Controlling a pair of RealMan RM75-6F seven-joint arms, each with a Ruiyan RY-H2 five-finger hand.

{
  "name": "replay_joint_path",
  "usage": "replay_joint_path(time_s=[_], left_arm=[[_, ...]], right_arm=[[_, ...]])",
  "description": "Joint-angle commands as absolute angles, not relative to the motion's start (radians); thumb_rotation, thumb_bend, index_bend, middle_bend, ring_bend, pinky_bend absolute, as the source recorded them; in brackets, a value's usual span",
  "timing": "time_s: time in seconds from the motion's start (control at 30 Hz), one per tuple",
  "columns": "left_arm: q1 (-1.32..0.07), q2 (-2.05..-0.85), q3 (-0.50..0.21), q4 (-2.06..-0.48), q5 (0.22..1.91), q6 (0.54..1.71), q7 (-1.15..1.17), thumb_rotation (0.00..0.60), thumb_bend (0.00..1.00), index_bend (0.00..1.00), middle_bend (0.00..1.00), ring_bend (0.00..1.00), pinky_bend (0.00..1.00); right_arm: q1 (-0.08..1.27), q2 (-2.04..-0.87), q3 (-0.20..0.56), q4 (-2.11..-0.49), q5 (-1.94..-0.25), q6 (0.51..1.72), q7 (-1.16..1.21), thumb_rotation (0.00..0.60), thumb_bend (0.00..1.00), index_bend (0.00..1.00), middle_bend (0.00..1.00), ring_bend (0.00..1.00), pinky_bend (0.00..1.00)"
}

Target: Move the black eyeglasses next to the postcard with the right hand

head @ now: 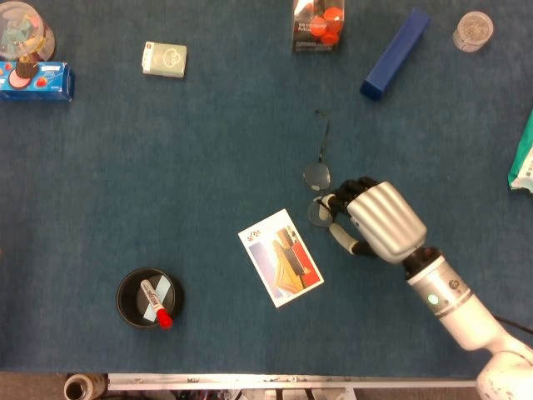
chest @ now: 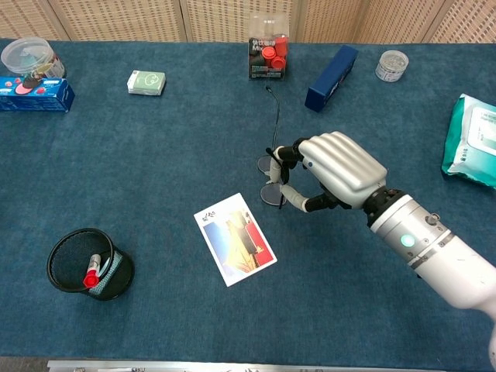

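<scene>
Dark blue carpet-like tabletop (chest: 155, 155), pale perforated wall panels (chest: 116, 19) behind, seemingly even light

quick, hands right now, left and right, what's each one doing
Left hand: not in view in either camera.
Right hand: fingers curled around the black eyeglasses, which it holds up beside the postcard.

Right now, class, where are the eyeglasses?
In the head view, the eyeglasses are held right of centre, just above-right of the postcard, at the right hand's fingertips.
</scene>
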State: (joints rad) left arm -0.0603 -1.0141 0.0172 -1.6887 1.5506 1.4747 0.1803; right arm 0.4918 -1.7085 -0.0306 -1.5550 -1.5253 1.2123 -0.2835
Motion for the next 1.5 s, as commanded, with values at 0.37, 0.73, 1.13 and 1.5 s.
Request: replay_joint_path(time_s=[0.37,0.73,1.13,1.5], left_arm=[[-0.061,-1.014,0.017,-1.689,1.548,1.472,0.181,0.600,0.00,0.57,0.46,0.38,0.46],[-0.064,-1.017,0.019,-1.688,1.545,1.464,0.188,0.600,0.00,0.57,0.46,0.38,0.46],[-0.068,-1.021,0.019,-1.687,1.537,1.452,0.196,0.600,0.00,0.57,0.46,0.38,0.46],[-0.068,-1.018,0.018,-1.688,1.536,1.456,0.187,0.600,0.00,0.57,0.46,0.38,0.46]], right_arm=[[0.484,-1.682,-0.063,-1.558,-1.594,1.205,-0.284,0.600,0.30,0.35,0.53,0.40,0.44],[0.465,-1.655,-0.077,-1.582,-1.692,1.266,-0.311,0.600,0.28,0.30,0.47,0.38,0.44],[0.449,-1.626,-0.076,-1.620,-1.788,1.325,-0.365,0.600,0.28,0.30,0.47,0.37,0.44],[0.536,-1.640,-0.052,-1.538,-1.938,1.315,-0.300,0.600,0.27,0.30,0.44,0.35,0.44]])
